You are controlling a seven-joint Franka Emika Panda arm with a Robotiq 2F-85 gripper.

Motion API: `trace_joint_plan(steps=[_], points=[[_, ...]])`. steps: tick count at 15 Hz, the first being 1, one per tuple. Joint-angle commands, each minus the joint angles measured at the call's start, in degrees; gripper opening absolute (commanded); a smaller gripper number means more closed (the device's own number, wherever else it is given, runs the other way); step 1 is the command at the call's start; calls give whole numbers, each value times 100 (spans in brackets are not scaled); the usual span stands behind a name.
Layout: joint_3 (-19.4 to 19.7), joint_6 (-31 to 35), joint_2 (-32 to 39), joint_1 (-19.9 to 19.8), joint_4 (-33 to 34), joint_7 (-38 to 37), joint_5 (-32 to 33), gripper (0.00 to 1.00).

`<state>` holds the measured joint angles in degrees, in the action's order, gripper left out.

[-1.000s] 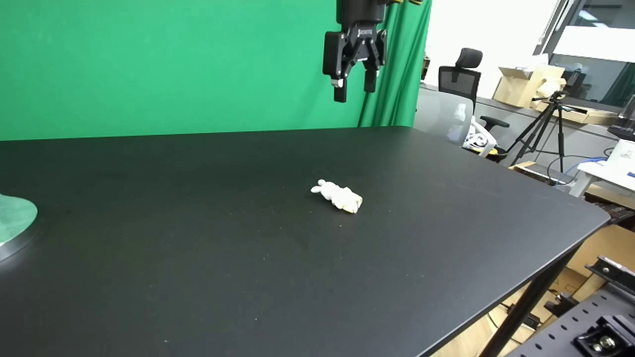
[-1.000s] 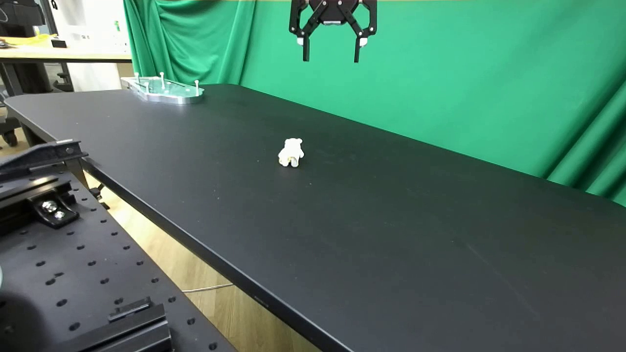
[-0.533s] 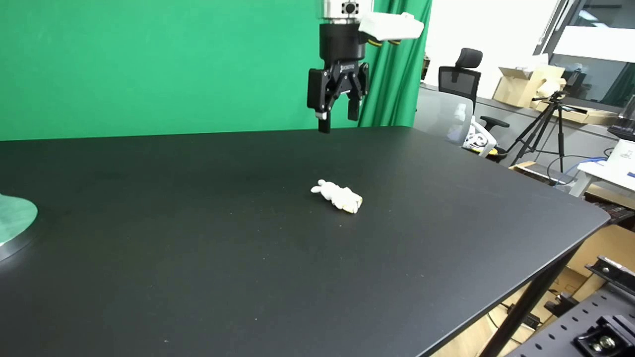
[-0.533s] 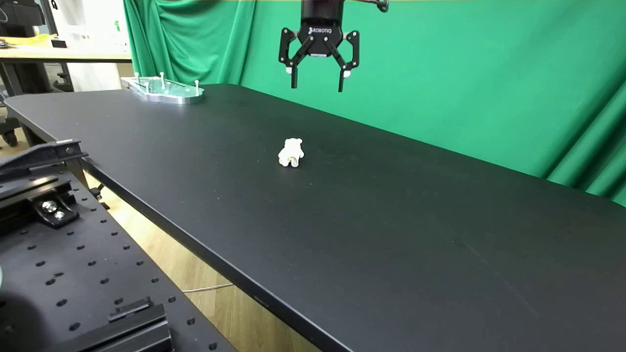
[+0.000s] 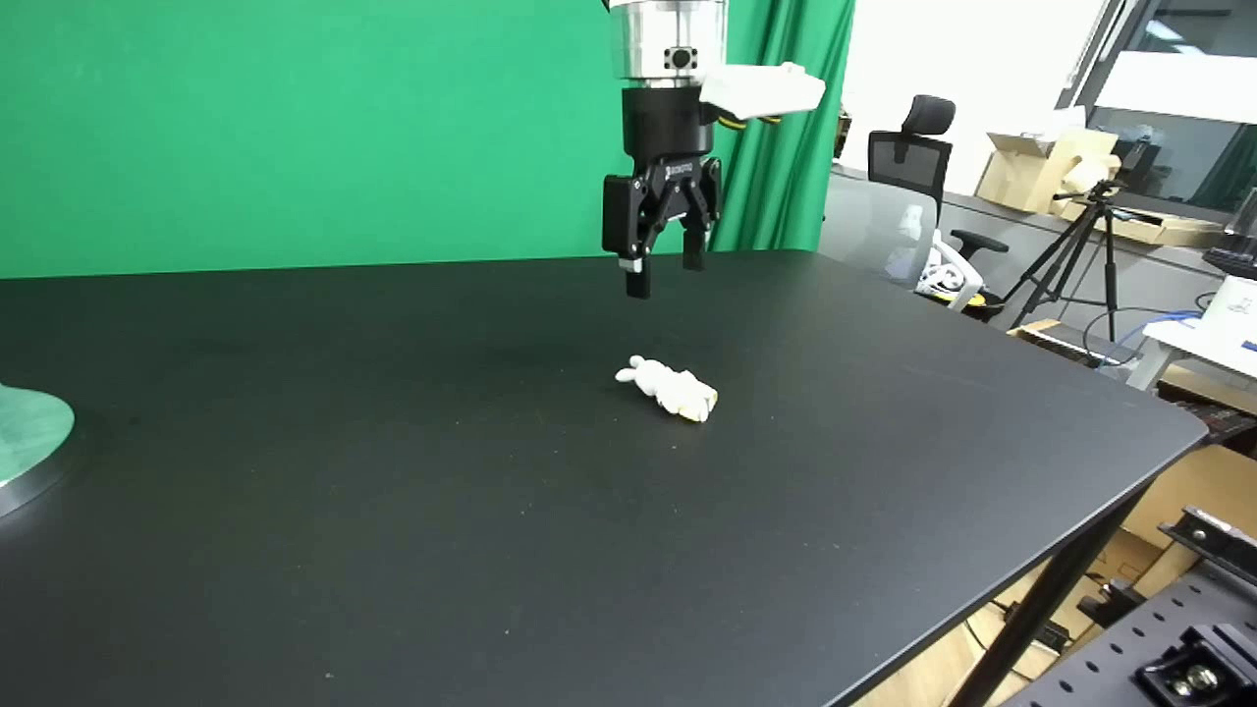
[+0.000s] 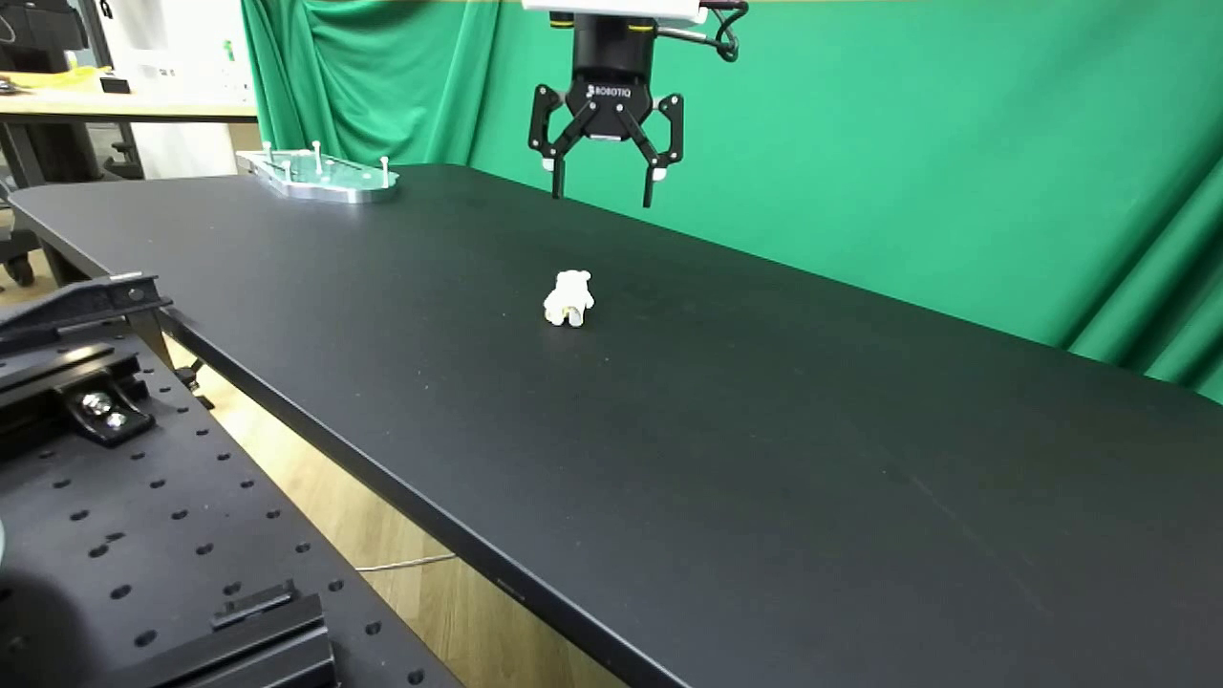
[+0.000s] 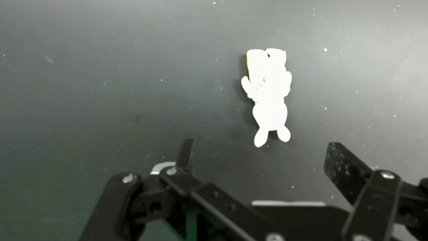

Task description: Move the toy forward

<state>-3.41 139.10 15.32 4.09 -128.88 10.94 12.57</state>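
The toy (image 5: 678, 390) is a small white lumpy animal figure lying on the black table (image 5: 393, 550). It also shows in the other exterior picture (image 6: 569, 298), with ears toward the green curtain. In the wrist view the toy (image 7: 270, 100) lies with ears pointing toward my jaws. My gripper (image 5: 666, 281) hangs above the table, pointing down, higher than the toy and behind it, on its curtain side. It is also seen in an exterior view (image 6: 603, 201). In the wrist view its fingers (image 7: 261, 143) are wide apart with nothing held between them.
A pale green disc-like object (image 5: 31, 432) stands at the table's edge of view. A greenish plate with upright pegs (image 6: 330, 182) stands at the table's far end. A perforated black plate (image 6: 191, 516) is beside the table. A green curtain (image 5: 344, 128) hangs behind the table.
My gripper has come down toward the table, shifting a little to the left in both exterior views. Its fingers have stayed open. The toy has not moved.
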Motion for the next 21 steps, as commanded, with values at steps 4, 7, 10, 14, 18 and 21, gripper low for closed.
trace_joint_plan(steps=[4, 7, 10, 14, 18, 21], points=[[48, 754, 81, 167, -336, -152, 567, 100], [95, 990, 237, 220, -446, -188, 747, 100], [144, 1131, 411, 216, -497, -174, 822, 100], [217, 1156, 668, 191, -440, -139, 778, 100], [276, 1059, 910, 232, -309, -155, 784, 100], [318, 1030, 1025, 309, -200, -211, 836, 100]])
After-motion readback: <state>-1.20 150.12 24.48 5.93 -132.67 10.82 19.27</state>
